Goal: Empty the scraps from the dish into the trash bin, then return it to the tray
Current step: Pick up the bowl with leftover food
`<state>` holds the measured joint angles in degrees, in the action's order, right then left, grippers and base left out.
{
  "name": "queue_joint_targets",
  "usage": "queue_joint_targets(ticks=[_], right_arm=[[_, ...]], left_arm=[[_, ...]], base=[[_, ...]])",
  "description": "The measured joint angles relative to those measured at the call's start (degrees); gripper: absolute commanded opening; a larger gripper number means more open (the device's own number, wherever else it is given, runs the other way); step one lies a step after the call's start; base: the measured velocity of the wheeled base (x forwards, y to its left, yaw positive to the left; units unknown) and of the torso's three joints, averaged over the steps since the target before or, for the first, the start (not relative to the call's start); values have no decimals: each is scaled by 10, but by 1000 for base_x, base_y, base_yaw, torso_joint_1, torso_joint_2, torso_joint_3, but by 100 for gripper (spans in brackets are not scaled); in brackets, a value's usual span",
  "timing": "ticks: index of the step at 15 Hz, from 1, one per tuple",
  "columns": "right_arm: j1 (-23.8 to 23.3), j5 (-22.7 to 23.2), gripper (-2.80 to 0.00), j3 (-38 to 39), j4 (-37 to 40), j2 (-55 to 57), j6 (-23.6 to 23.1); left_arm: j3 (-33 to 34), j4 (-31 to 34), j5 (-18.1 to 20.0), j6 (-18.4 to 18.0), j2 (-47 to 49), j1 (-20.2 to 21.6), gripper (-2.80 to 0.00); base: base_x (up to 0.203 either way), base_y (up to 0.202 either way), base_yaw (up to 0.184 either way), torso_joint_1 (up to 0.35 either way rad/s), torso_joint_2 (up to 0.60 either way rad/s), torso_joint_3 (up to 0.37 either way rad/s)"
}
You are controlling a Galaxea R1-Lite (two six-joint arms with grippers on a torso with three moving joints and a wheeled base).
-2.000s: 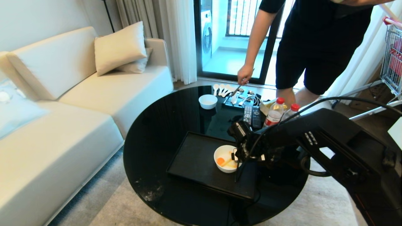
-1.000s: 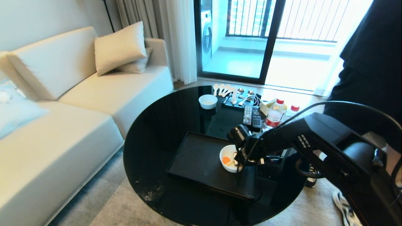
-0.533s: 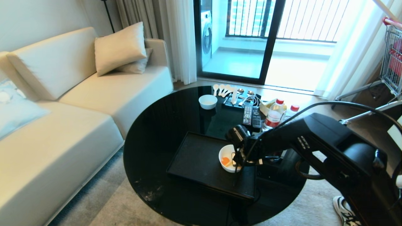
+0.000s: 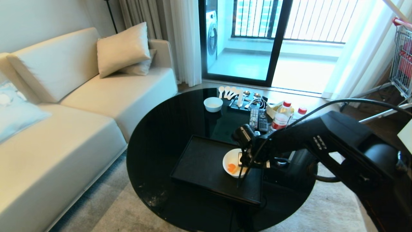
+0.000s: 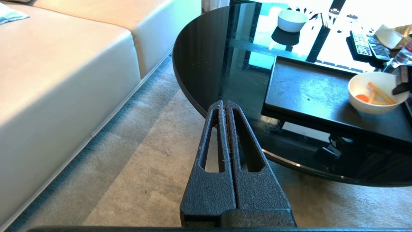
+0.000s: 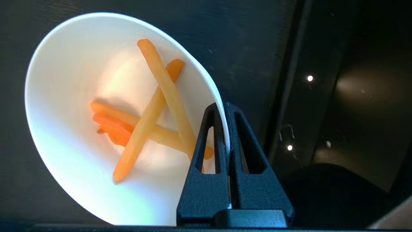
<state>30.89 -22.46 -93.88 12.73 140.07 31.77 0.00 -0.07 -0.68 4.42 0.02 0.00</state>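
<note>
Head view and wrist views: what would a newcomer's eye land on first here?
First, the right end effector, pinched shut on the rim of the white dish, one finger inside and one outside, over the right part of the black tray. Next, the scraps inside the dish: pale-yellow sticks crossed over an orange slice. The left end effector hangs shut, low above the carpet beside the round black table.

Cream sofa (image 4: pixel 64 106) beside round black glass table (image 4: pixel 167 129), grey carpet (image 4: pixel 112 212), sunlit balcony door (image 4: pixel 254 38), pale curtains (image 4: pixel 180 35).
</note>
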Motion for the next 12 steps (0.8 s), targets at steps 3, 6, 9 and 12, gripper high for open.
queue_joint_targets(ticks=[3,6,9,12], right_arm=[[-3,0,-280,45,1,-45,31],[-3,1,-280,100,3,-96,69],[-3,1,-280,153,23,-155,118],[-3,1,-280,212,39,-228,161]], left_arm=[[0,0,0,0,0,0,-280],[0,0,0,0,0,0,-280],[0,0,0,0,0,0,-280],[0,0,0,0,0,0,-280]], base=[[0,0,0,0,0,0],[0,0,0,0,0,0],[0,0,0,0,0,0],[0,0,0,0,0,0]])
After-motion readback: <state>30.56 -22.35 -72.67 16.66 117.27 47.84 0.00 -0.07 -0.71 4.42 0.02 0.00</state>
